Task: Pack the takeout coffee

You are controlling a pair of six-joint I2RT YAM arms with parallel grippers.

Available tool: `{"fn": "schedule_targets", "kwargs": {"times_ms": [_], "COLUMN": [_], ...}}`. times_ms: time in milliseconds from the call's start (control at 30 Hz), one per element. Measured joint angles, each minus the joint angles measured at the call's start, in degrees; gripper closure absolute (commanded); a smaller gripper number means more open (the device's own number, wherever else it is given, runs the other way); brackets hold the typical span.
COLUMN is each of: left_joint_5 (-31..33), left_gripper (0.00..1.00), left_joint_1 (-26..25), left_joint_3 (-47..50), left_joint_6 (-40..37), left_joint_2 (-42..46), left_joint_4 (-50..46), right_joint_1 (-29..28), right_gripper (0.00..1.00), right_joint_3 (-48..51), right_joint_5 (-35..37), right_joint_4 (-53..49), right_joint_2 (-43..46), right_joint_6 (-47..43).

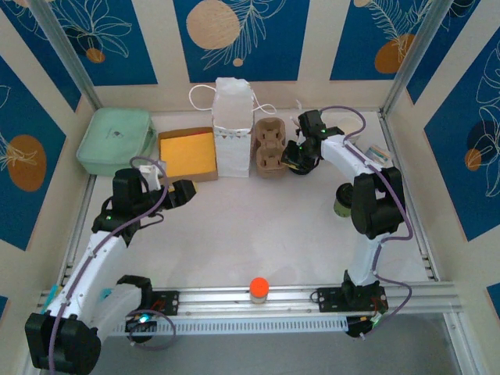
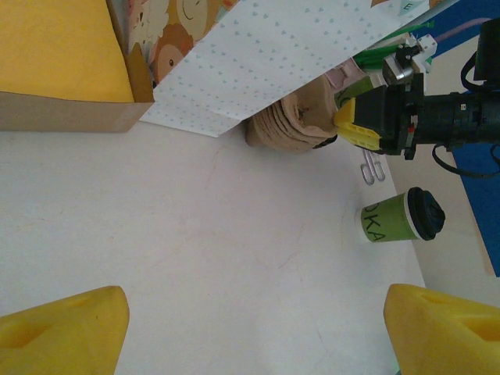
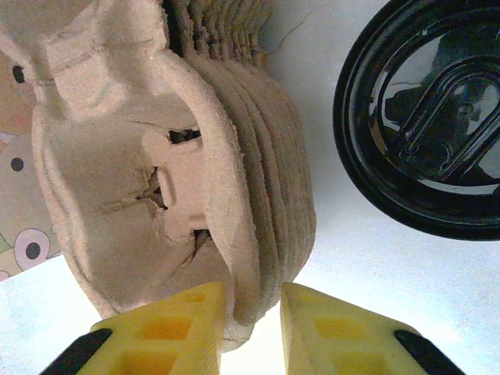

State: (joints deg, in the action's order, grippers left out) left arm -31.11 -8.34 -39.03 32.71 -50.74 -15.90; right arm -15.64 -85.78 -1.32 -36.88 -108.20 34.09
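Right gripper [image 3: 251, 303]: yellow fingers [image 3: 195, 320] were narrowly parted astride the rim of the topmost brown moulded pulp cup carrier [image 3: 156, 180]; a firm hold could not be confirmed. Left gripper [image 2: 254, 308] gaped wide, empty. The green paper takeout coffee cup with round black lid [image 2: 402, 215] sat toward the right edge of the white table [image 1: 258, 234], apart from the carriers. Judged step: fetching a carrier. Next move calls for lifting one layer only.

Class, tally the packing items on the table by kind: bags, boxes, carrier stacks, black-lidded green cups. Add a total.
Bags: 2 (white paper bag, mint zip bag)
Boxes: 1 (cardboard box)
Carrier stacks: 1
Black-lidded green cups: 1
Total: 5
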Motion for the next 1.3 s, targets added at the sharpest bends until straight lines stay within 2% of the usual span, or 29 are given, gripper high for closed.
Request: {"fn": "schedule_targets", "kwargs": {"times_ms": [233, 600, 1000, 1300], "left_joint_5": [-0.2, -0.4, -0.4, -0.4], "left_gripper": [0.15, 0.15, 0.16, 0.16], "left_joint_1": [0.0, 0.0, 0.0, 0.0], "left_joint_3": [0.0, 0.0, 0.0, 0.0], "left_joint_6": [0.2, 0.4, 0.4, 0.4], "left_joint_2": [0.0, -0.8, -0.7, -0.6], "left_joint_4": [0.0, 0.4, 0.4, 0.4], "right_joint_1": [-0.5, -0.5, -0.3, 1.4], "right_gripper": [0.82, 1.0, 1.0, 1.0], "right_joint_3": [-0.4, -2.3, -3.0, -0.6], "right_joint_5": [0.0, 0.7, -0.6, -5.6], "right_joint_4": [-0.1, -0.7, -1.3, 0.0], "right_joint_2": [0.0, 0.0, 0.9, 7.9], "right_joint_6": [0.0, -0.1, 0.0, 0.7]}}
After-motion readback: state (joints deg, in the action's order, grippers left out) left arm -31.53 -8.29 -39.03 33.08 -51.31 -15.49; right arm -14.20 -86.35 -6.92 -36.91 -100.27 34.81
